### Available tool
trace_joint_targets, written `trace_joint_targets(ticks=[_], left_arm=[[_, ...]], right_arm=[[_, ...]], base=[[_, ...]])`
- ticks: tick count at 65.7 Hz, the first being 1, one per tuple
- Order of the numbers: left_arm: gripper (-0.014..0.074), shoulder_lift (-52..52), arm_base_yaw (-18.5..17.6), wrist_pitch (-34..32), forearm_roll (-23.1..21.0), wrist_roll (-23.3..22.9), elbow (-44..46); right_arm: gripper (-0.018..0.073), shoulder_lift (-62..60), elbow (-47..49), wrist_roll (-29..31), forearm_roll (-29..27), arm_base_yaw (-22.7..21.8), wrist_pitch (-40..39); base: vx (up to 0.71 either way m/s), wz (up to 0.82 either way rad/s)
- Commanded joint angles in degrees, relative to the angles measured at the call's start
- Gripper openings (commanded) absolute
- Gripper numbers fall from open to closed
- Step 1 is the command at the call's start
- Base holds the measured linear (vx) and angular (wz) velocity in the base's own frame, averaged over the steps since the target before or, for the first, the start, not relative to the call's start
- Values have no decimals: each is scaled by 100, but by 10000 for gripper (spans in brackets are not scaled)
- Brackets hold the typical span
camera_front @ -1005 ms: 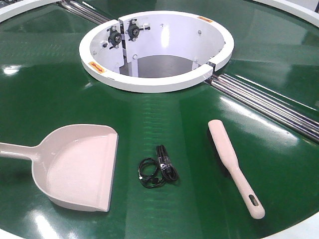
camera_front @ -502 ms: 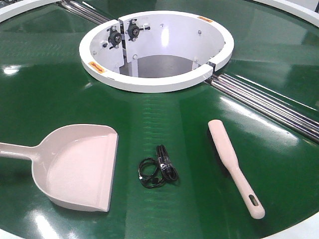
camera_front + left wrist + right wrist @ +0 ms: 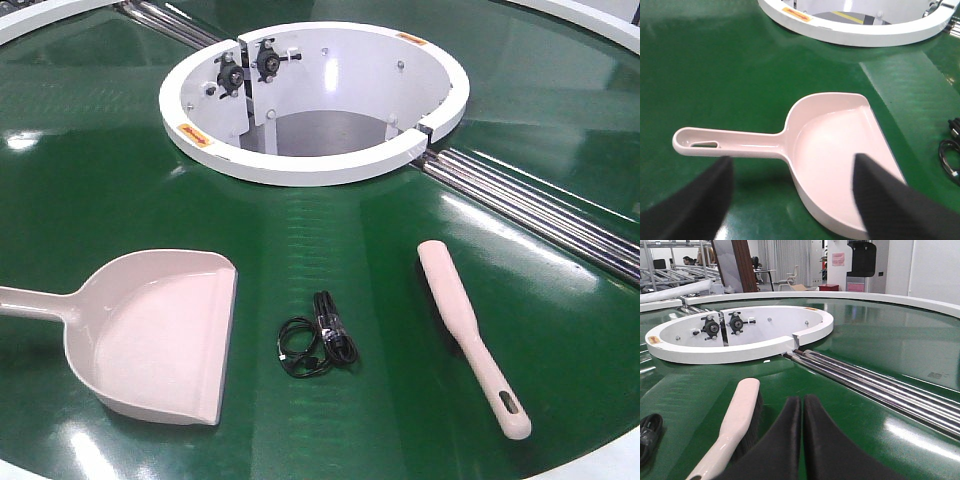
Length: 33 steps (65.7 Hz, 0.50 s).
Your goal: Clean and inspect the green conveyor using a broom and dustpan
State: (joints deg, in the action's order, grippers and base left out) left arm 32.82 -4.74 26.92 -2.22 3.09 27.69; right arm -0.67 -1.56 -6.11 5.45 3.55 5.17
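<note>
1. The dustpan [image 3: 160,340] lay on the green conveyor [image 3: 90,190], left of a coiled black cable [image 3: 318,345], and the broom [image 3: 465,320] lay right of it.
2. The left jaws hung spread wide above the dustpan, holding nothing.
3. The right jaws were pressed together, empty, just beside the broom.

I can read no text here. The orange stickers [image 3: 190,131] on the green conveyor [image 3: 100,200]'s white ring [image 3: 310,170] are blurred.

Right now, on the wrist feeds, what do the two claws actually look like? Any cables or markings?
The left claw has two matte black fingers, wedge-shaped and finely textured, blurred up close. The right claw has two matte black fingers with rounded tips. No cables, markings or arm links show in any view.
</note>
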Motion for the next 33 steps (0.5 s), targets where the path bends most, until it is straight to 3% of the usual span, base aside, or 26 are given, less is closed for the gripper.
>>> trace_joint_targets(ticks=[1, 13, 19, 33], left_arm=[[638, 48, 15, -445, -63, -27, 216], [643, 48, 15, -363, -302, -177, 250], [621, 64, 15, 196, -308, -76, 624], [587, 954, 15, 2080, -14, 1536, 2189]], right_arm=[[-8, -60, -23, 32, 15, 7, -405], [-8, -60, -23, 32, 15, 7, -405], [-8, -60, -23, 32, 15, 7, -405], [-8, -60, -23, 32, 15, 7, -405]], base=[[0, 0], [0, 0], [0, 0], [0, 0]])
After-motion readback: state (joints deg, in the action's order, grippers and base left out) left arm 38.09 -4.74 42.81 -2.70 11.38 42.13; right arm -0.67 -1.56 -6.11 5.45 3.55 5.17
